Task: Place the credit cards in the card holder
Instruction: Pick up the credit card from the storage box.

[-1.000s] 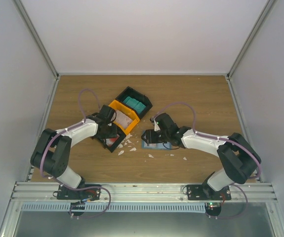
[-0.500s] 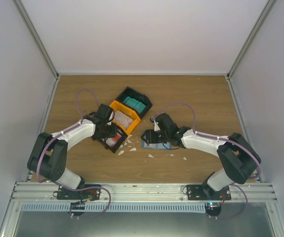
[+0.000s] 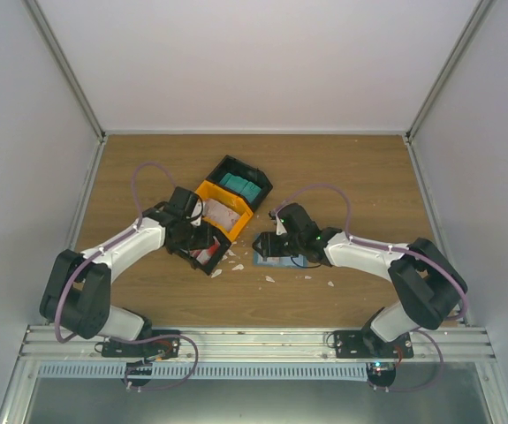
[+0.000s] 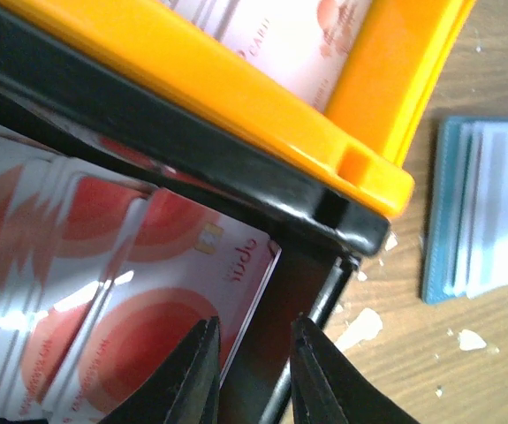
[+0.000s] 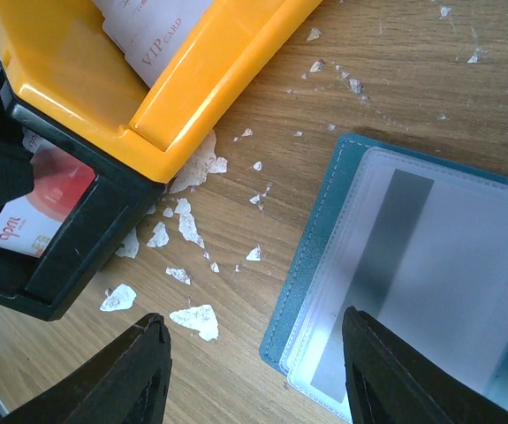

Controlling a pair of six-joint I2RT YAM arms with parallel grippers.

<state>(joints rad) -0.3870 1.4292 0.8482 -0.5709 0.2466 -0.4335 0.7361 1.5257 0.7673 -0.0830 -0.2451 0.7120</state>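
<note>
Left gripper: your fingers stand at a narrow gap, low in the near black compartment of the black-and-orange three-compartment plastic bin; you cannot tell whether they pinch anything
Between its fingers: the edge of the top white credit card with red marks, on a fanned stack beside the black wall
Right gripper: your jaws gape wide, holding nothing
Just under it: the slate-blue flat card holder, lying open on the wooden table, clear sleeves up, its left edge between the fingers
To its left: torn white scraps, then the bin
Farther: whitish cards in the orange compartment, teal cards in the far black one
</note>
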